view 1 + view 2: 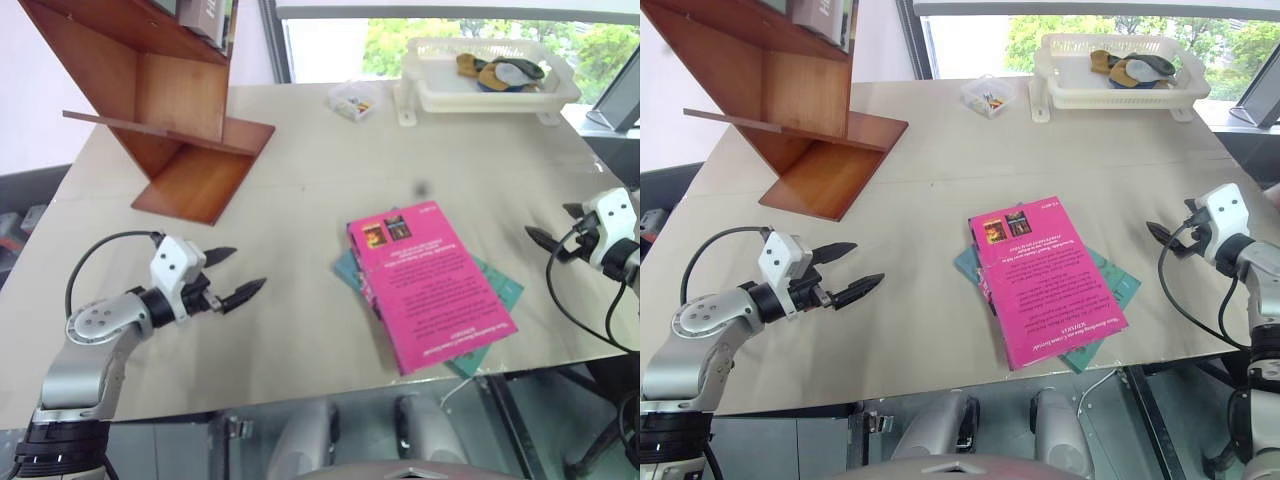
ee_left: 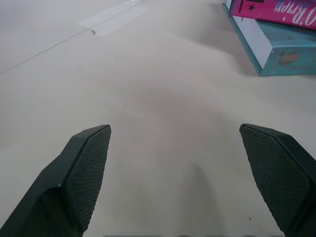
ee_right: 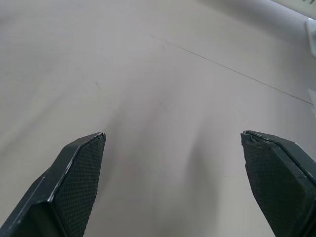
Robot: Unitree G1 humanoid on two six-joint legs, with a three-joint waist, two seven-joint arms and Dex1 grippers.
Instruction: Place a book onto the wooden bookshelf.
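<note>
On the bench [image 1: 300,330] the book [image 1: 428,283] lies between our pincers – left pincer [image 1: 232,275] and right pincer [image 1: 556,227], both apart, empty – its long axis running near-to-far.

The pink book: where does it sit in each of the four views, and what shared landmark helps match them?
Left eye view: pink book lies right of centre on the table, on top of the teal book.
Right eye view: near the centre, same stack.
Left wrist view: only its edge at the upper right corner, on the teal book.
Right wrist view: not in it.
Shared landmark: the teal book beneath it.
</note>
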